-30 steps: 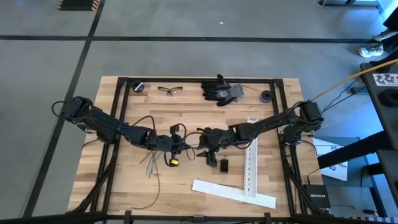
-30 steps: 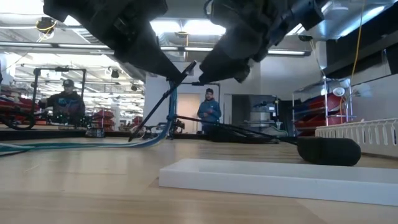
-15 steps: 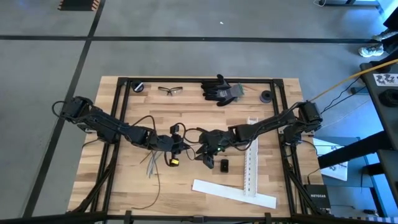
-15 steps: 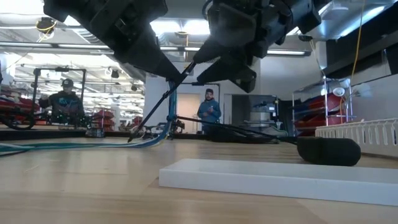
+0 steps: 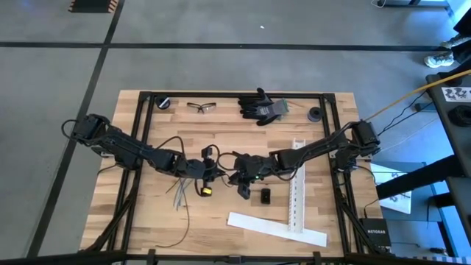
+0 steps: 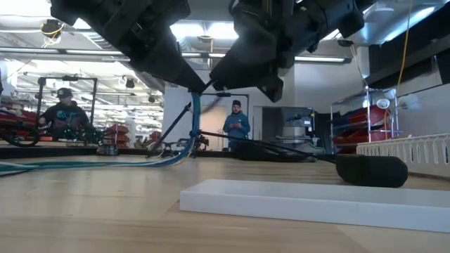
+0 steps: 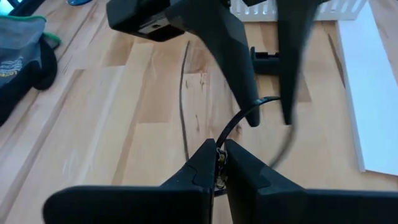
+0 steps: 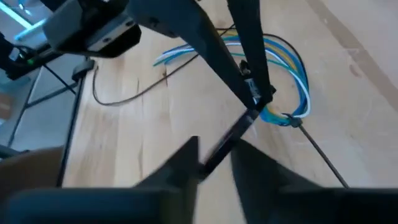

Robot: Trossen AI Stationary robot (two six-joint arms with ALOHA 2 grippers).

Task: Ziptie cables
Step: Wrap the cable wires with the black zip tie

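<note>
Midtable, left gripper (image 7: 219, 158) pinched shut on a black ziptie (image 7: 239, 119) and the bundled cables (image 8: 287, 93), held well above the wood. Right gripper (image 8: 214, 152) facing it, fingers closing round the ziptie's free end; cannot tell whether fully clamped. Nearby: small black block lying on the table (image 5: 221, 140), white strips (image 5: 276, 228) farther off.

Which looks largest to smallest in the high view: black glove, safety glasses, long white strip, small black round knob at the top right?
1. Long white strip
2. Black glove
3. Safety glasses
4. Small black round knob
</note>
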